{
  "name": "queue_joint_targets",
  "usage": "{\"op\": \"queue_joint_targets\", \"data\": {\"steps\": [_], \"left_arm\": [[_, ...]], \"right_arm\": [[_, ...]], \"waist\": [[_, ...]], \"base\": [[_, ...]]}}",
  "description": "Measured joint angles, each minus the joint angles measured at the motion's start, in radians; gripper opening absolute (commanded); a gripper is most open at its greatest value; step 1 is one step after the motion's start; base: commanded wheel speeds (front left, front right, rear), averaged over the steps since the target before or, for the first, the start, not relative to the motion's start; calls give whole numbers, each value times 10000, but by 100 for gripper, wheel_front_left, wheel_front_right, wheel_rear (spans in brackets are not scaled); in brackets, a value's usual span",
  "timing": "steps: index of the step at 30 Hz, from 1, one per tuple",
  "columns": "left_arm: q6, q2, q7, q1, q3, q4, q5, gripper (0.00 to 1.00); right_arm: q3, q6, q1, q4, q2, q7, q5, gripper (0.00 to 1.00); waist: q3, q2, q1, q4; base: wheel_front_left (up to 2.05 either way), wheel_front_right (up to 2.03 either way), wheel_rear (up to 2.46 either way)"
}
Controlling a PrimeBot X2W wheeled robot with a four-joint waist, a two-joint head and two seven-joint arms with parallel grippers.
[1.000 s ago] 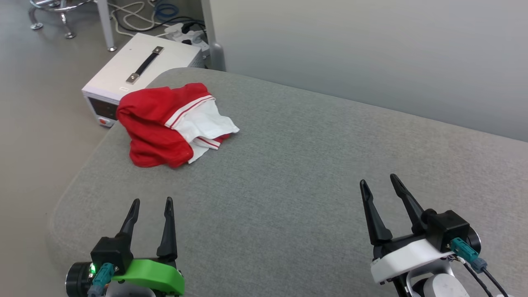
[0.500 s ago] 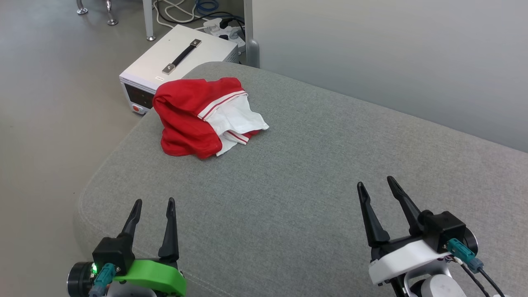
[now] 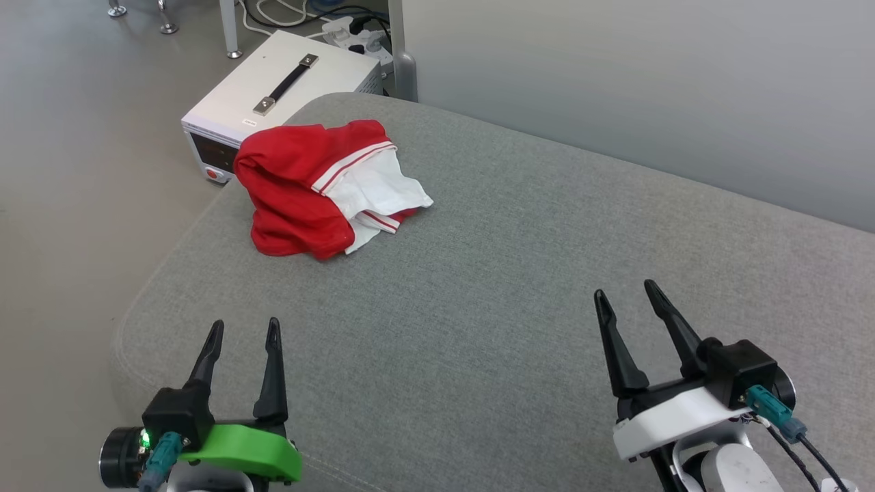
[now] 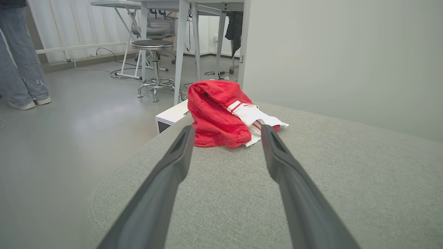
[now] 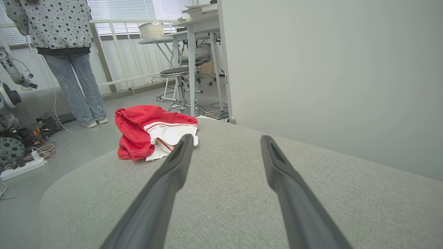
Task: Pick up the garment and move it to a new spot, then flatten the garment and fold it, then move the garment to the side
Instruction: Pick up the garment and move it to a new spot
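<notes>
The garment (image 3: 301, 188) lies crumpled in a heap near the far left corner of the grey cushioned surface (image 3: 492, 273), red with a white sleeve and striped trim showing; its print is hidden. In the left wrist view the garment (image 4: 216, 112) sits straight ahead beyond the fingers, and in the right wrist view the garment (image 5: 145, 131) sits ahead to the left. My left gripper (image 3: 243, 331) hovers open at the near left edge, well short of the heap. My right gripper (image 3: 623, 292) stands open at the near right, far from it. Both hold nothing.
A white box (image 3: 273, 102) with a black handle stands on the floor just beyond the garment's corner, with cables behind it. A pale wall panel (image 3: 649, 82) runs along the far edge. A person (image 5: 65, 52) stands on the floor to the left, near a stool (image 4: 152, 65).
The head camera has shifted, so the whole picture moved sideways and back a little. The garment lies as before. Both grippers stay open in about the same places.
</notes>
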Motion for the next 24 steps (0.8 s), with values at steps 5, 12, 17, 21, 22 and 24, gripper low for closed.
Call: {"op": "queue_joint_targets", "data": {"steps": [5, 12, 17, 21, 22, 24], "left_arm": [[-209, 77, 0, -835, 278, 328, -587, 100], [-313, 1292, 803, -3546, 180, 1906, -1779, 100], [-326, 2913, 3162, -5881, -1062, 2644, -3147, 100], [-353, 3958, 5555, -7402, -1941, 3147, -4656, 100], [-353, 4211, 6050, -7734, -2075, 3285, -4949, 100], [-353, 4600, 6830, -8274, -2259, 3576, -5377, 100]], "right_arm": [[-163, 0, -350, -238, 4, 0, -157, 100], [-341, 0, -991, -905, 4, 59, -1026, 100], [-433, 0, -1413, -1638, -4, 341, -1503, 100], [-359, 0, -1642, -2192, -71, 564, -1647, 100], [-330, 0, -1703, -2313, -86, 606, -1682, 100], [-305, 0, -1802, -2508, -102, 675, -1705, 100]], "waist": [[497, 0, 0, -152], [1600, 0, 1, -428], [2500, 0, 1, -683], [3206, 0, 2, -949], [3378, 0, 2, -1030], [3677, 0, 2, -1192]], "base": [[0, 0, 0], [0, 0, 0], [0, 0, 0], [0, 0, 0], [0, 0, 0], [0, 0, 0]]}}
